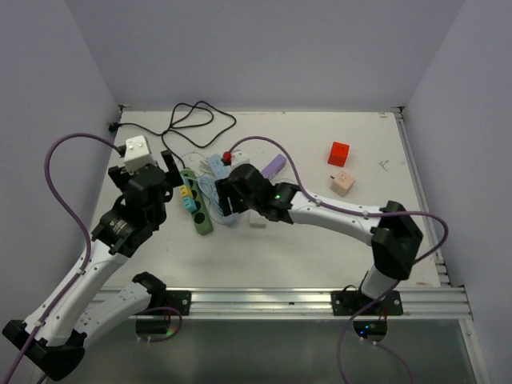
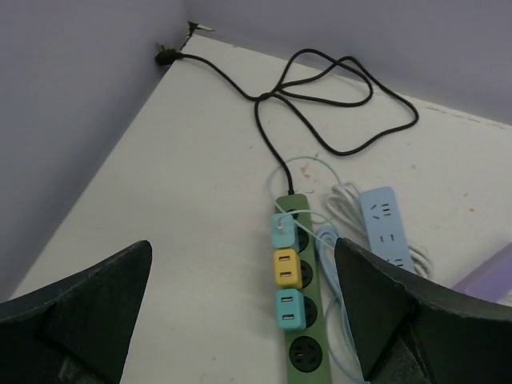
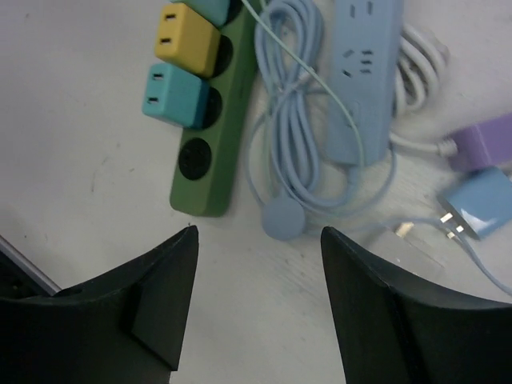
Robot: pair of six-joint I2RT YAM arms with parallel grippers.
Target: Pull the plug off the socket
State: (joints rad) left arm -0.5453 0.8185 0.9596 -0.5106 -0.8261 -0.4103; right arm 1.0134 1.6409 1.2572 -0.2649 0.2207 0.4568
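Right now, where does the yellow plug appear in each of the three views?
Top external: the yellow plug is left of centre, on the green power strip.
Left wrist: the yellow plug is low, just right of centre, on the strip.
Right wrist: the yellow plug is at the top left.
Shared landmark: the green power strip, seen in all three views.
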